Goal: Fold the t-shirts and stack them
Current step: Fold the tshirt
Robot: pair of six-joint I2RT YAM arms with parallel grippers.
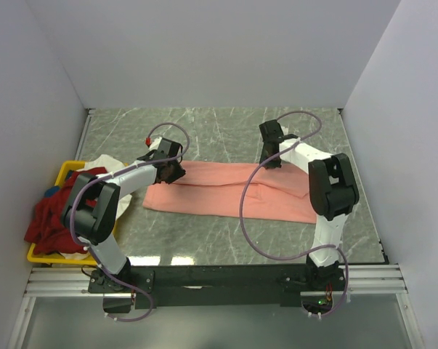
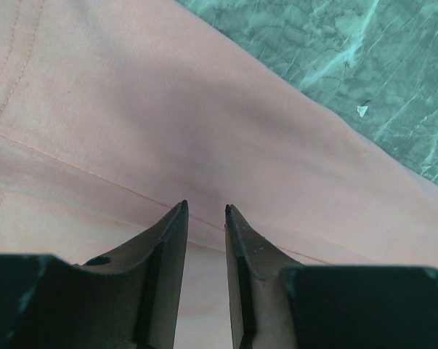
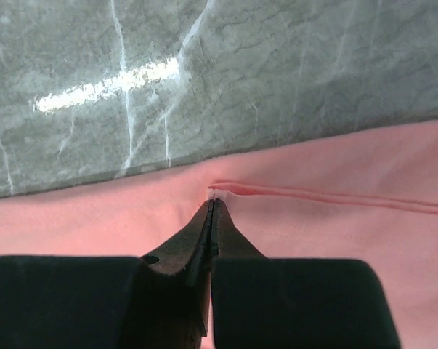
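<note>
The salmon-pink t-shirt [image 1: 226,193] lies flat as a long folded band across the middle of the table. My left gripper [image 1: 173,173] is at its far left corner. In the left wrist view it [image 2: 205,209] hangs just over the pink cloth [image 2: 131,109], jaws a little apart with nothing between them. My right gripper [image 1: 271,161] is at the shirt's far edge. In the right wrist view it [image 3: 214,201] is shut, pinching the end of a folded hem of the pink shirt [image 3: 335,240]. The dark red t-shirt [image 1: 51,218] and the white t-shirt [image 1: 106,163] lie crumpled in the bin.
The yellow plastic bin [image 1: 65,171] stands at the table's left edge, beside the left arm. The grey marble tabletop [image 1: 226,131] shows behind and in front of the pink shirt. White walls close in the left, back and right sides.
</note>
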